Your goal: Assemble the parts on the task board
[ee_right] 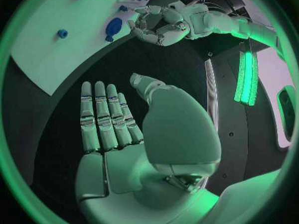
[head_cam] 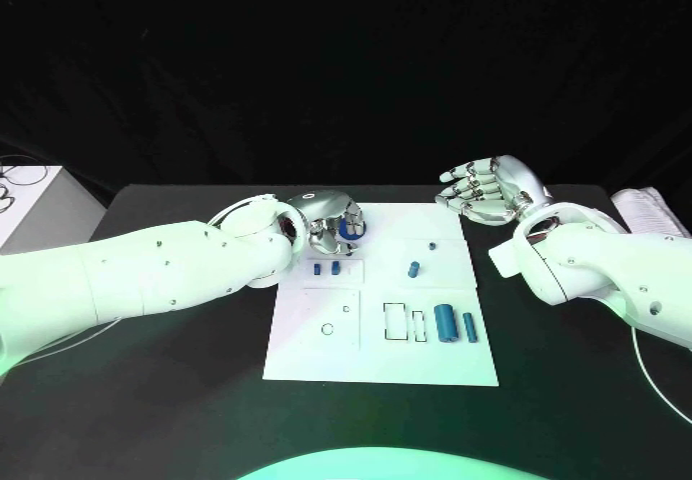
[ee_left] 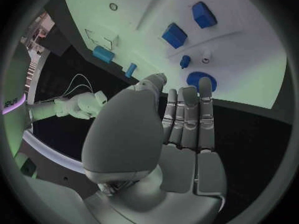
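A white rectangular task board (head_cam: 384, 345) is seen lying flat in the middle of the black bench (head_cam: 173, 400). On it are carried several small blue parts: two short blue blocks (head_cam: 327, 268) side by side near the board's left edge, a single small blue peg (head_cam: 414, 268) towards the board's centre, and two longer blue cylinders (head_cam: 457, 325) laid parallel near the board's right edge, just beside thin outlined rectangular recesses (head_cam: 402, 322). A round blue disc (ee_left: 201, 79) is shown in the left wrist view at the board's far end, with a small blue stud (ee_left: 185, 61) just beside it.

The left robot hand (head_cam: 329, 225) is held over the far left corner of the board, fingers bent downwards above the disc; whether anything is pinched cannot be told. In its own wrist view the fingers (ee_left: 187, 117) are seen extended side by side, with nothing between them.

The right robot hand (head_cam: 492, 190) is raised off the board's far right corner, palm turned towards the board, fingers loosely curled and apart, holding nothing; its wrist view shows flat, straight fingers (ee_right: 102, 117).
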`<state>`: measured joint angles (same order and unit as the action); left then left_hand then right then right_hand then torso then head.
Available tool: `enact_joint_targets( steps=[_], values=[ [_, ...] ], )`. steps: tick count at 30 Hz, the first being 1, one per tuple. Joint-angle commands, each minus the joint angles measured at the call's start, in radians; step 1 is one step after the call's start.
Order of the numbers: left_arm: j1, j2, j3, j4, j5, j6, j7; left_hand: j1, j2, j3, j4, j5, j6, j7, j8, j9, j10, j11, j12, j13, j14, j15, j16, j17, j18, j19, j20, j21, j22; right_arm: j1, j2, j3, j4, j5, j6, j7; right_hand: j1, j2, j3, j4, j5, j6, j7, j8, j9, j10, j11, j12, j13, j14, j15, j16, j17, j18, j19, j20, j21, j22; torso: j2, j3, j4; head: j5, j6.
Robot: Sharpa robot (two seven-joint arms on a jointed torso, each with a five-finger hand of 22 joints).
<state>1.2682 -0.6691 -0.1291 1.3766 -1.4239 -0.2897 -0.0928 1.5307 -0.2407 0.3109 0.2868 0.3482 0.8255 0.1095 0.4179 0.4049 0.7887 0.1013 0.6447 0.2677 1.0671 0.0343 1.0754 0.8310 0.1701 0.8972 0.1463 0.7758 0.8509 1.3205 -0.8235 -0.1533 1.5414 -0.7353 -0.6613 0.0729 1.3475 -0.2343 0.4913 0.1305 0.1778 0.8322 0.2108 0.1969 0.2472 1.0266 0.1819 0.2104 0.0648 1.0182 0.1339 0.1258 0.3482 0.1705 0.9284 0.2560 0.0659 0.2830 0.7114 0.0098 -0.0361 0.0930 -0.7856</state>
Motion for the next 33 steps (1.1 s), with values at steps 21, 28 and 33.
enact_joint_targets(
  steps=[21,28,33],
  values=[
    [0.000,0.046,-0.001,-0.051,-0.096,0.127,-0.080,0.002,-0.005,0.021,-0.002,-0.002,0.031,0.006,-0.035,-0.032,0.029,-0.004,-0.020,-0.038,0.034,-0.004,0.072,0.020,0.012,0.013,-0.006,0.029,0.028,-0.001,0.002,0.000,0.002,-0.010,0.007,0.013,-0.005,0.005,0.000,-0.008,0.005,0.007,0.036,-0.003,-0.001,-0.002,0.000,-0.004,-0.001,0.002,0.008,-0.005,-0.002,0.013,-0.009,-0.001,-0.002,-0.004,0.001,-0.0005,-0.0001,-0.001,0.000],
    [0.000,0.053,-0.001,-0.060,-0.092,0.136,-0.076,0.012,0.002,0.046,-0.003,-0.003,0.055,0.004,-0.047,-0.042,0.053,-0.008,-0.048,-0.065,0.031,-0.009,0.084,0.007,0.012,0.009,-0.010,0.041,0.043,-0.001,0.002,0.000,0.002,-0.010,0.007,0.013,-0.005,0.005,0.000,-0.008,0.005,0.007,0.036,-0.003,-0.001,-0.002,0.000,-0.004,-0.001,0.002,0.008,-0.005,-0.002,0.013,-0.009,-0.001,-0.002,-0.004,0.001,0.0004,0.0001,-0.003,-0.003],
    [0.000,0.058,-0.001,-0.064,-0.091,0.152,-0.074,0.022,0.006,0.066,-0.007,-0.004,0.079,0.004,-0.054,-0.047,0.089,-0.014,-0.071,-0.085,0.050,-0.015,0.112,0.019,0.012,0.008,-0.015,0.055,0.059,-0.001,0.002,0.000,0.003,-0.010,0.008,0.013,-0.005,0.005,0.000,-0.008,0.005,0.007,0.036,-0.003,-0.001,-0.002,0.000,-0.004,-0.001,0.002,0.008,-0.005,-0.002,0.013,-0.009,-0.001,-0.002,-0.004,0.000,0.0004,0.0009,-0.003,-0.004]
  ],
)
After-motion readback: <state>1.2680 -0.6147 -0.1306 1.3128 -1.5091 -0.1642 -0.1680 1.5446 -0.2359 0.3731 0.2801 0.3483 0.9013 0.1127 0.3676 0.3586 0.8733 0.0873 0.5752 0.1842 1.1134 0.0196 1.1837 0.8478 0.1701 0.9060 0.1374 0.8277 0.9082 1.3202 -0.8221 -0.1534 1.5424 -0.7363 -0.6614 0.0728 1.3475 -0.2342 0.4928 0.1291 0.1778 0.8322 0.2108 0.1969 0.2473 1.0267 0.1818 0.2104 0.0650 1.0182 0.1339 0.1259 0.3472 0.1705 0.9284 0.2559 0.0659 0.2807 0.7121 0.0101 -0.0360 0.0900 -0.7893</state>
